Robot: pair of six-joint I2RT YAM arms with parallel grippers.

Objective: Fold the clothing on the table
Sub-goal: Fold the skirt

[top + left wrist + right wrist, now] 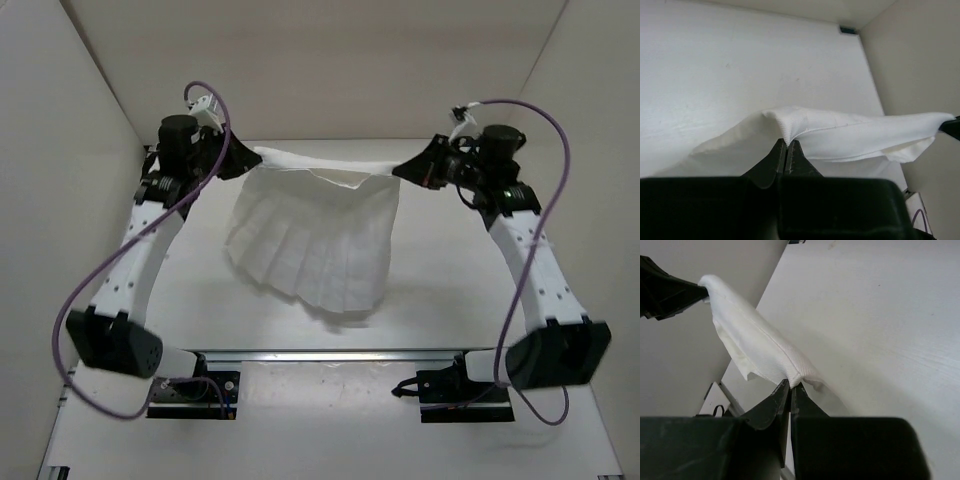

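Two grippers share one load above a matte white table (470, 280), which forms the floor of a plain white box. Walls (330, 70) rise on the left, right and far sides, and a silver rail (330, 355) runs along the near edge between the arm bases. The left wrist view shows a small black bracket (848, 30) in one corner of the table. The clothing (310, 250), thin, white and creased into lengthwise pleats, hangs like a curtain over the middle of the table, nearer the far edge than the near one. Its top hem is stretched in an almost straight band between the arms. The left gripper (243, 158) has its jaws pinched tight on the left end of that hem. The right gripper (407, 170) is closed just as tightly on the right end. Both wrist views show fabric bunched right at the fingertips. The lower hem droops toward the near edge and casts a shadow on the table. It may be brushing the surface, but the overhead view is too flat to be sure. Open tabletop shows on either side of the cloth and between it and the rail. Each arm stands close to its side wall, and purple cables (540, 250) loop out from the wrists toward those walls.
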